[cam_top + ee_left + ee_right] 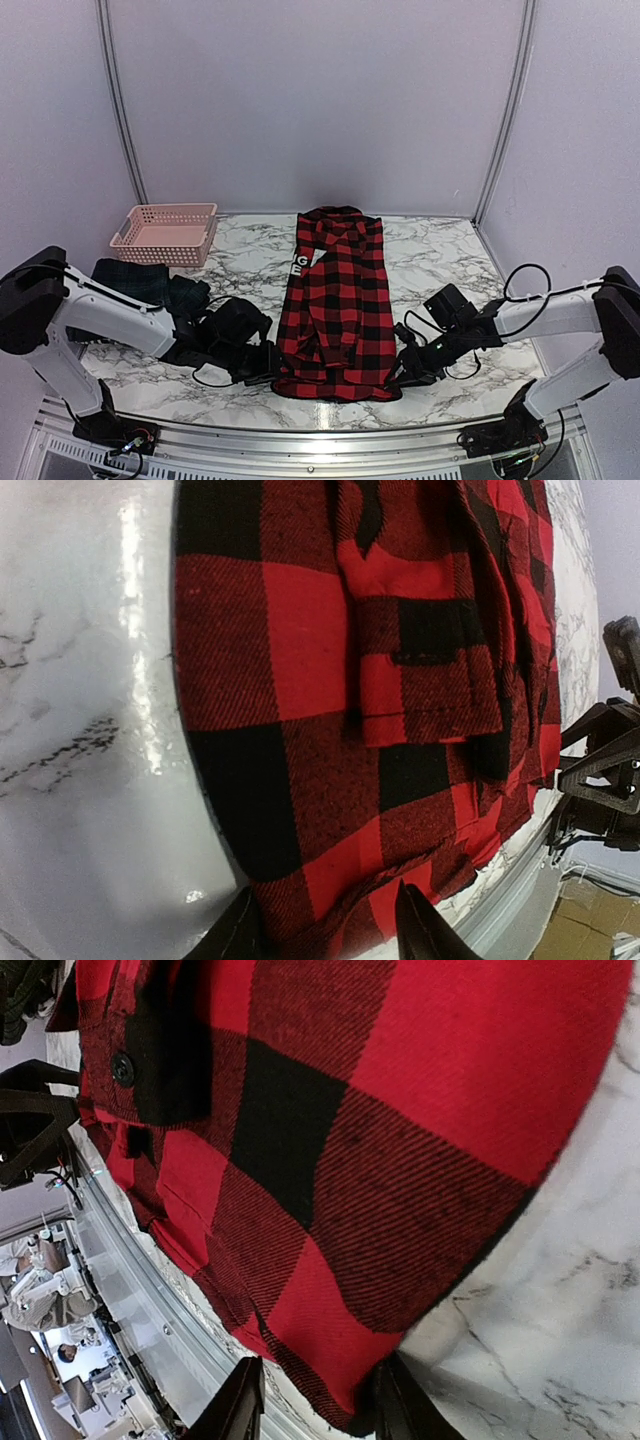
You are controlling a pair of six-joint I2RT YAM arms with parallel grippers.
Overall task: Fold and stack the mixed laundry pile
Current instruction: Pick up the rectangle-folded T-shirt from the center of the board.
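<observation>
From above, the red-and-black checked shirt [335, 305] lies flat mid-bench [450, 260], its hem at the near edge, with the left claw [268, 363] and right claw [400, 369] at its corners. Left wrist: jaws parted, astride the hem. Right wrist: the same.

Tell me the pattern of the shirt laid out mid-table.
The shirt is a red-and-black buffalo check. The right wrist view shows the weave best.

We identify the left arm [115, 313] and right arm [550, 312] by white tubular links joined with black housings. Thin black cables [526, 266] loop beside the right arm. The fingers [425, 932] are black and tapered.
</observation>
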